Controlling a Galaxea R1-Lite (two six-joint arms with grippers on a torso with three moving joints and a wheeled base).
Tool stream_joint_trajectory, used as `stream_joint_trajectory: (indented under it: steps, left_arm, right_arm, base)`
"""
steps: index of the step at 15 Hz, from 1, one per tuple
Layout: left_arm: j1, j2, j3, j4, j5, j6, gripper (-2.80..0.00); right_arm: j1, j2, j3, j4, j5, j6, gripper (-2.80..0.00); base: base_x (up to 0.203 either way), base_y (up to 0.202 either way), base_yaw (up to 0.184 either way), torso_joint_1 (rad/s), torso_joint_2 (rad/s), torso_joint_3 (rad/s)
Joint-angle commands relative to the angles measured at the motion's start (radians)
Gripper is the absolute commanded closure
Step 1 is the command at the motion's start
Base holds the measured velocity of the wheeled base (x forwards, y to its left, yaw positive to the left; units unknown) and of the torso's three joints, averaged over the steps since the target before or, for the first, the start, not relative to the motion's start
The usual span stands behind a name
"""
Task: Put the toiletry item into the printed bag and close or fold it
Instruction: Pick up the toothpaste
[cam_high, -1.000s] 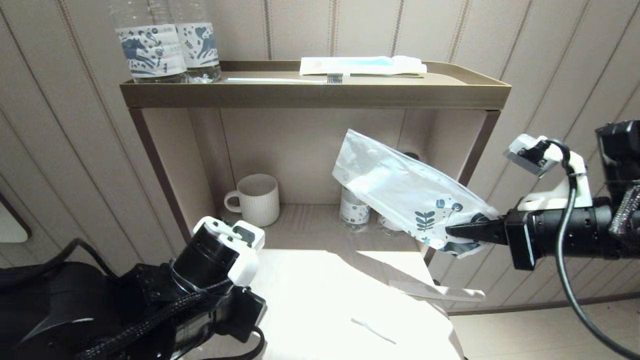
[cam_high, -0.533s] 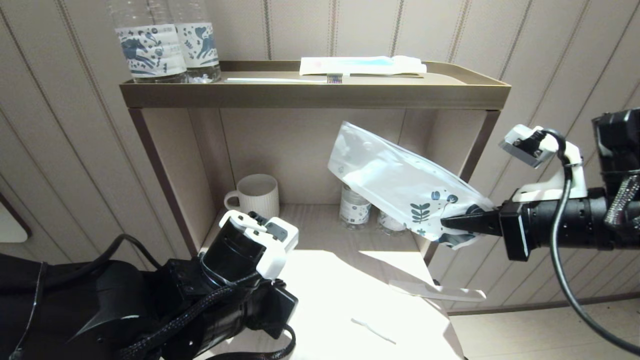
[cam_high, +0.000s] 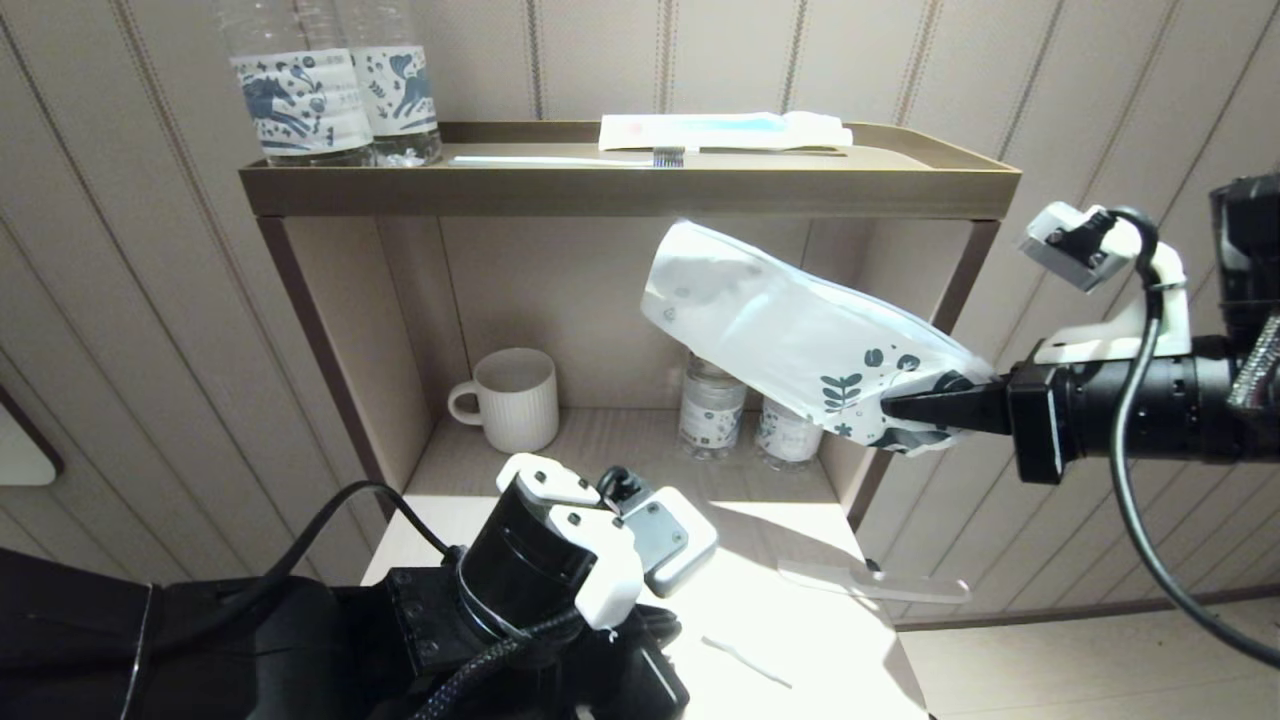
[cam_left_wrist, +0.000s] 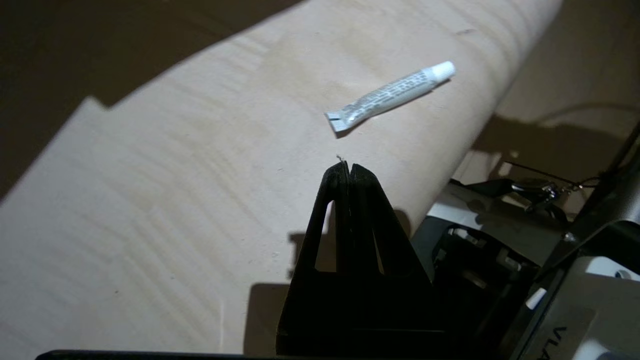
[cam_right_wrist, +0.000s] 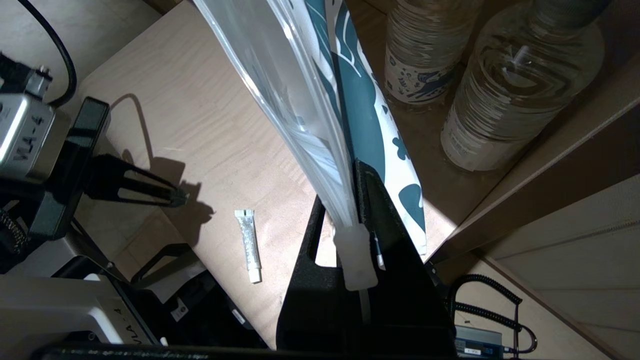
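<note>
My right gripper is shut on the printed end of the printed bag, a white semi-translucent pouch with blue leaf print. It holds the bag in the air in front of the shelf opening, slanting up to the left. In the right wrist view the bag is pinched between the jaws of that gripper. A small white toothpaste tube lies on the light wooden table, also visible from the head. My left gripper is shut and empty, hovering low over the table just short of the tube.
On the shelf top stand two water bottles, a toothbrush and a white packet with a blue stripe. Inside the shelf are a white mug and two small bottles. A clear flat strip lies at the table's right edge.
My left arm has swung right and forward over the table. My right gripper has lifted the printed bag somewhat higher.
</note>
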Motion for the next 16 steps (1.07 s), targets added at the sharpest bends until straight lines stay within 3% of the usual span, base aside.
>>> stream_joint_trajectory:
  steps: [1, 2, 4, 7, 16]
  left_arm:
    - [-0.032, 0.01, 0.008, -0.012, -0.017, 0.019, -0.3]
    - [-0.05, 0.013, 0.005, -0.025, -0.021, 0.028, -2.8]
    - [-0.082, 0.023, -0.022, -0.038, -0.029, 0.068, -2.8]
    - [-0.089, 0.071, -0.06, -0.04, -0.077, 0.194, -2.8]
    - [-0.063, 0.179, -0.135, -0.039, -0.105, 0.366, -2.8]
  right_arm:
    - [0.001, 0.0, -0.012, 0.001, 0.003, -0.002, 0.0]
    - [0.002, 0.0, -0.012, 0.001, 0.004, -0.001, 0.0]
    - [-0.005, 0.0, -0.006, -0.001, 0.014, 0.001, 0.0]
    - [-0.034, -0.005, 0.003, -0.002, 0.097, 0.002, 0.0]
    - [-0.094, 0.01, 0.01, -0.005, 0.186, 0.001, 0.0]
  base:
    - [0.0, 0.0, 0.0, 0.0, 0.0, 0.0]
    - [0.0, 0.0, 0.0, 0.0, 0.0, 0.0]
    - [0.0, 0.0, 0.0, 0.0, 0.0, 0.0]
    - [0.0, 0.0, 0.0, 0.0, 0.0, 0.0]
    - [0.0, 0.0, 0.0, 0.0, 0.0, 0.0]
